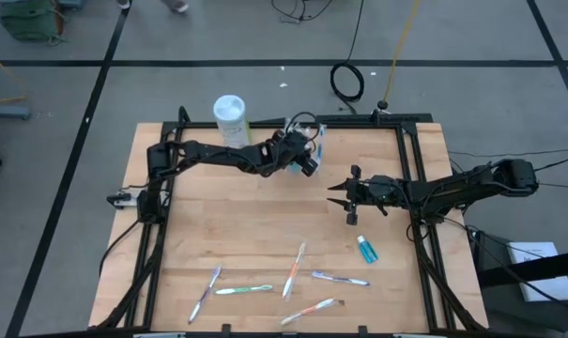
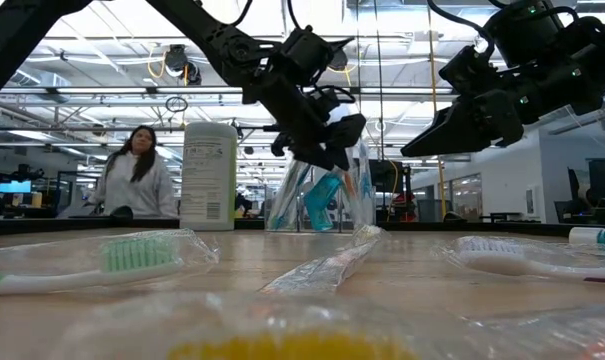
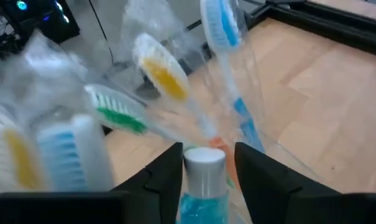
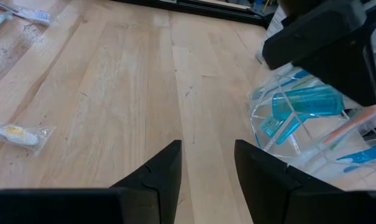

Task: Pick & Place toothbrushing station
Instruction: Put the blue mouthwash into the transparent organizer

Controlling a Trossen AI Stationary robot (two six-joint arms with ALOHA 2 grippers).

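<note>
Over the clear cup, the left pincer pinches a blue bottle; the right pincer hovers nearby, spread and empty.

The dark left hand is reaching upper centre, fingers clamping; the dark right hand is hovering centre-right, fingers spread.

The bottle between the left gripper's fingers is cut off by the left wrist picture's edge; only its white cap and upper body show. Toothbrush heads just beyond the fingertips are blurred. In the high view, the clear cup is largely hidden beneath that gripper.
</note>
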